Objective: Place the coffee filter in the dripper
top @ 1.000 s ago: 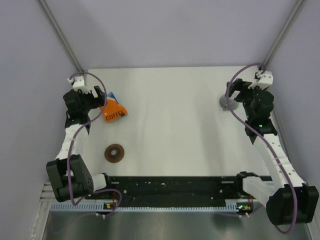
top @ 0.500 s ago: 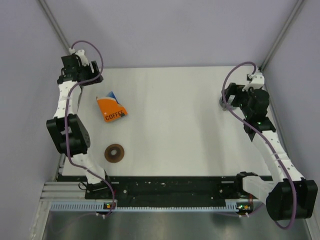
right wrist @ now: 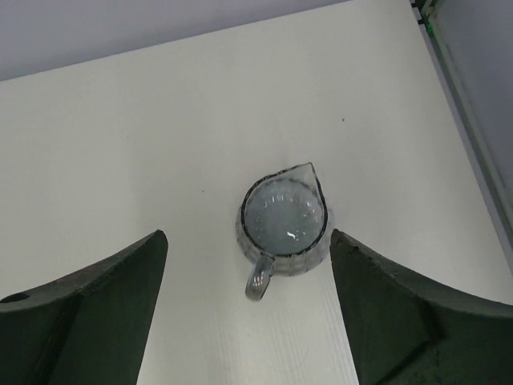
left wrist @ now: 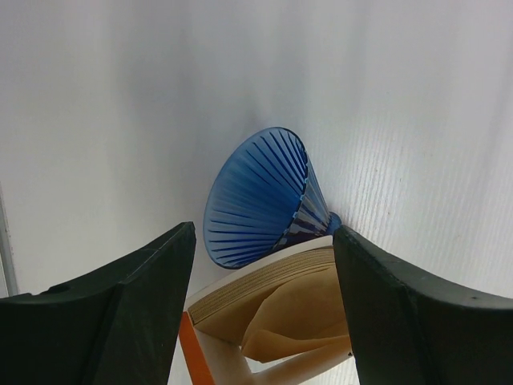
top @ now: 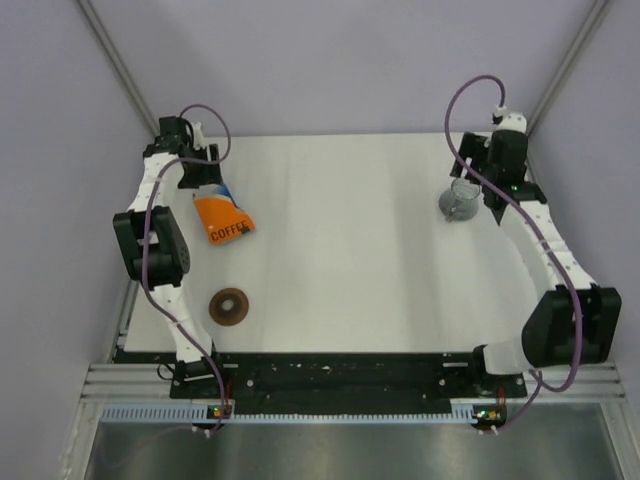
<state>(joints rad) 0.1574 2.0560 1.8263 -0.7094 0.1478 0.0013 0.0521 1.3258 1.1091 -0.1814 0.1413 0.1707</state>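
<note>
The dripper [top: 230,306] is a dark-brown ring on the table at the near left, apart from both arms. The orange pack printed "COFFEE" [top: 224,220] lies behind it. My left gripper [top: 204,172] hovers over the pack's far end, open and empty. In the left wrist view, my left gripper [left wrist: 263,233] frames tan coffee filter paper [left wrist: 300,301], a stack in the pack's mouth. A blue ribbed cone [left wrist: 256,200] lies just beyond it. My right gripper [top: 488,176] is open above the clear grey cup [top: 458,203]. It is also open in the right wrist view [right wrist: 247,235].
The clear grey cup [right wrist: 283,218] stands near the table's far-right corner, handle toward the near side. The table's right edge [right wrist: 473,144] is close beside it. The grey enclosure walls [top: 330,70] stand close behind both grippers.
My left arm has swung from the far-left corner to over the pack's far end. My right arm has drawn back, and the cup now shows in full.
</note>
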